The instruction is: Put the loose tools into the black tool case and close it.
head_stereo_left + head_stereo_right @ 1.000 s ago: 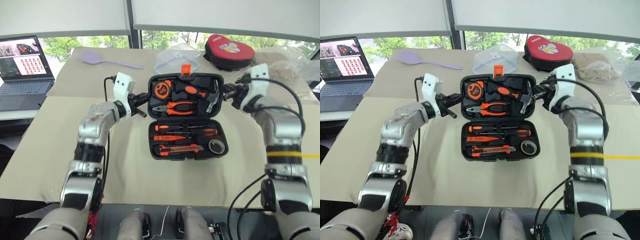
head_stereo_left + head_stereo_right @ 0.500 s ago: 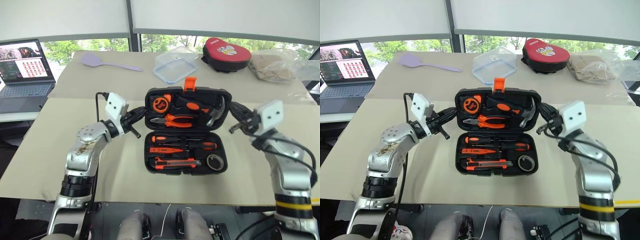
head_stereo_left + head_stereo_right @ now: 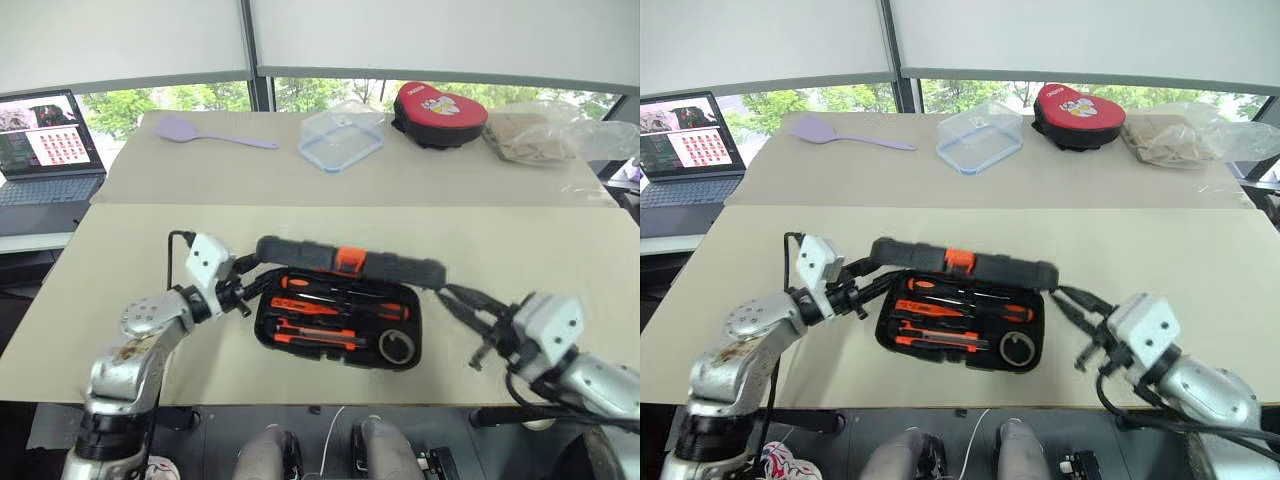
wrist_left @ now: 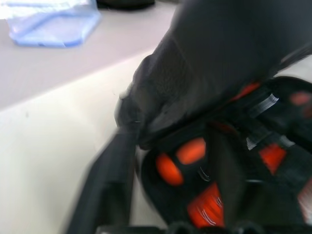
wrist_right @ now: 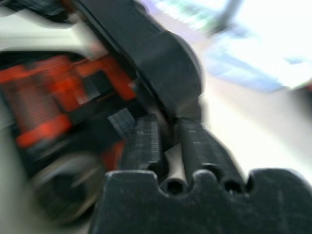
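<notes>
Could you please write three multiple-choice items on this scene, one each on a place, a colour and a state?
1. Where does the red pouch lie?
A. inside the case
B. at the table's far edge
C. on the laptop

2. What colour is the spatula?
A. lilac
B. green
C. orange

3. How does the case's lid stand?
A. flat open
B. fully shut
C. partly lowered over the tray

Key: 1 B, it sits beyond the clear box. 2 A, pale purple throughout. 3 C, the screwdrivers and tape roll show under the raised lid.
</notes>
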`<action>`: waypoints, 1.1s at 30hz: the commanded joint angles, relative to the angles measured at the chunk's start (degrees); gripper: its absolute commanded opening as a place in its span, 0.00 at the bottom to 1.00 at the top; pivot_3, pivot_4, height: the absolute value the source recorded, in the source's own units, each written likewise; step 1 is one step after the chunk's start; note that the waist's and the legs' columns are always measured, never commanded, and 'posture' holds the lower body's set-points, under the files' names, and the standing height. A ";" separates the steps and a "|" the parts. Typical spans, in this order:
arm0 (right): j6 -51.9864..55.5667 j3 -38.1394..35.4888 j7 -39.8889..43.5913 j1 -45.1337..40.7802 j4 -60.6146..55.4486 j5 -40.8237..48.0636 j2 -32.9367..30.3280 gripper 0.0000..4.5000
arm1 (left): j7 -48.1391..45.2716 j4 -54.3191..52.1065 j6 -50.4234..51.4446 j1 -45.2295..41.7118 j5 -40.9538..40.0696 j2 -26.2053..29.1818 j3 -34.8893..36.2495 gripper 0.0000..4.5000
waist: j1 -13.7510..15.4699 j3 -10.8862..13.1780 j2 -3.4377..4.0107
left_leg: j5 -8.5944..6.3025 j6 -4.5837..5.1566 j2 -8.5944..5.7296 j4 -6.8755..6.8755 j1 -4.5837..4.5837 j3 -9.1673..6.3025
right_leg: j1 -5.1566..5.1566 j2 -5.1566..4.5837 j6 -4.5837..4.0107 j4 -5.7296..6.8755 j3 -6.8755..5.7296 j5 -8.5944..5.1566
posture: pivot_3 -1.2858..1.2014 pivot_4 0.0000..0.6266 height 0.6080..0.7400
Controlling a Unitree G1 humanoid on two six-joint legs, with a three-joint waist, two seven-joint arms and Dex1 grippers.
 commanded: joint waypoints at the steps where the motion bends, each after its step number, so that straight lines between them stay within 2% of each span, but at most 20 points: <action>1: 5.17 -8.99 8.16 7.16 -3.12 8.73 -3.17 0.32 | -4.44 -0.64 0.71 1.99 -3.34 4.69 5.16 0.87 | 0.43 -0.03 -0.17 | -0.02 -0.01 0.00 -0.02 0.00 -0.07 | 0.03 -0.01 -0.01 -0.06 -0.02 -0.01 | 0.52 0.24 0.93; 4: 4.44 -8.43 11.89 10.57 -2.67 6.53 -4.84 0.32 | -11.89 2.67 2.09 2.75 -5.82 10.36 5.47 0.87 | 1.65 -0.12 -0.30 | -0.37 -0.33 0.00 0.03 -0.10 -0.18 | 0.07 -0.10 0.28 -0.26 -0.12 -0.19 | 0.52 0.24 0.93; 7: 3.96 -4.13 12.10 8.93 -1.68 3.44 -5.99 0.14 | -16.76 9.98 -1.33 -1.50 -3.37 14.25 2.44 0.88 | 1.89 -0.17 -0.37 | -0.43 -0.30 0.00 0.06 -0.15 -0.17 | 0.00 -0.12 0.28 -0.30 -0.18 -0.23 | 0.52 0.24 0.93; 9: 3.66 -0.71 12.43 7.37 -1.16 1.15 -6.85 0.00 | -16.42 16.24 -4.80 -7.84 0.31 13.78 -1.18 0.77 | 2.41 -0.17 -0.38 | -0.43 -0.31 -0.02 0.07 -0.13 -0.17 | -0.03 -0.14 0.26 -0.31 -0.20 -0.25 | 0.52 0.24 0.93; 11: 2.83 2.87 12.80 6.01 -0.12 -1.86 -7.74 0.00 | -16.82 22.05 -7.77 -14.08 3.37 12.61 -4.69 0.65 | 2.85 -0.20 -0.39 | -0.41 -0.32 -0.08 0.08 -0.30 -0.16 | -0.06 -0.14 0.23 -0.32 -0.19 -0.17 | 0.52 0.24 0.93; 12: 1.60 5.30 13.11 5.15 0.86 -4.28 -8.26 0.00 | -17.29 25.49 -9.67 -18.11 5.23 11.46 -7.08 0.54 | 2.98 -0.21 -0.41 | -0.40 -0.30 -0.11 0.08 -0.29 -0.16 | -0.03 -0.16 -0.08 -0.31 -0.19 0.08 | 0.52 0.24 0.93; 13: 0.84 7.13 13.25 4.23 1.63 -5.90 -8.73 0.00 | -17.77 28.39 -11.18 -21.25 6.65 10.58 -8.84 0.47 | 3.16 -0.21 -0.45 | -0.39 -0.27 -0.15 0.13 -0.30 -0.16 | 0.00 -0.12 -0.07 -0.30 -0.26 0.07 | 0.52 0.24 0.93; 15: -0.17 11.20 13.23 1.38 3.45 -8.63 -9.28 0.00 | -18.96 35.24 -15.35 -28.58 10.43 7.49 -13.32 0.31 | 3.36 -0.21 -0.50 | -0.16 0.19 -0.18 0.24 -0.46 -0.13 | -0.05 -0.05 -0.05 -0.33 -0.43 0.08 | 0.52 0.24 0.93; 18: -0.39 18.14 12.65 -5.63 5.81 -12.51 -9.71 0.00 | -21.51 45.51 -21.33 -39.11 15.21 0.94 -19.65 0.07 | 3.28 -0.18 -0.57 | -0.14 0.30 -0.22 0.54 -0.58 -0.11 | -0.02 -0.01 0.04 -0.30 -0.49 0.07 | 0.52 0.24 0.93; 19: 0.37 19.55 12.24 -7.44 6.08 -12.84 -9.52 0.00 | -22.00 48.12 -22.51 -41.45 16.29 -0.80 -20.86 0.02 | 3.16 -0.16 -0.59 | -0.18 0.36 -0.21 0.71 -0.65 -0.12 | -0.03 0.01 0.06 -0.27 -0.53 0.07 | 0.52 0.24 0.93; 25: 3.59 23.80 6.61 -15.21 8.11 -15.75 -6.51 0.00 | -26.45 57.41 -31.00 -48.09 21.58 -6.43 -26.65 0.02 | 1.61 -0.10 -0.70 | -0.22 0.46 -0.20 0.82 -0.94 -0.13 | -0.27 0.03 0.19 -0.24 -0.49 0.06 | 0.52 0.24 0.93; 30: 4.02 22.87 -0.40 -22.49 15.25 -19.91 -2.47 0.00 | -32.60 55.45 -32.03 -47.49 21.66 -5.81 -27.74 0.02 | 1.29 -0.09 -0.72 | -0.21 0.47 -0.22 0.95 -1.08 -0.10 | -0.46 -0.02 0.23 -0.12 -0.46 0.07 | 0.52 0.24 0.93; 33: 3.94 21.58 -1.52 -25.04 18.85 -20.48 -2.13 0.00 | -33.58 53.14 -32.55 -47.37 20.87 -5.42 -26.35 0.02 | 1.46 -0.09 -0.70 | -0.21 0.48 -0.21 1.09 -1.24 -0.09 | -0.62 -0.04 0.24 -0.01 -0.41 0.07 | 0.52 0.24 0.93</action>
